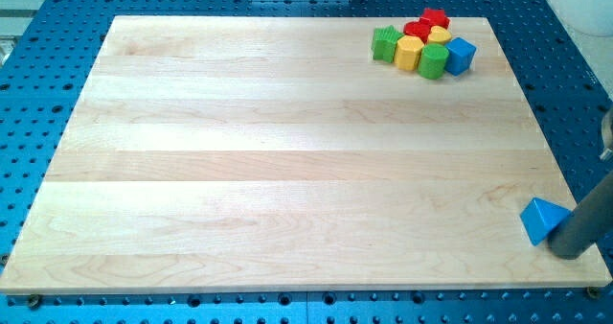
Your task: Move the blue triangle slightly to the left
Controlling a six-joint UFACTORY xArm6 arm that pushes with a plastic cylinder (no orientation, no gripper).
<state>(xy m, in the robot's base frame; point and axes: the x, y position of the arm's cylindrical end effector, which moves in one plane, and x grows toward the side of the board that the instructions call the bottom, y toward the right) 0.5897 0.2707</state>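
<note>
Here my tip [567, 253] touches the smooth blue triangle [541, 219].

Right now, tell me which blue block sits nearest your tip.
The blue triangle, alone at the view's bottom right, beside my tip; the blue cube sits in the top cluster.

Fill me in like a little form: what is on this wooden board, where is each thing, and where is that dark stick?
board: pale wooden board on a blue perforated table
target block: blue triangle, near the view's bottom right edge
my tip: my tip, touching the blue triangle's right side
cluster: red, yellow, green blocks and a blue cube, packed together at the view's top right
cluster contact: apart from my tip
</note>
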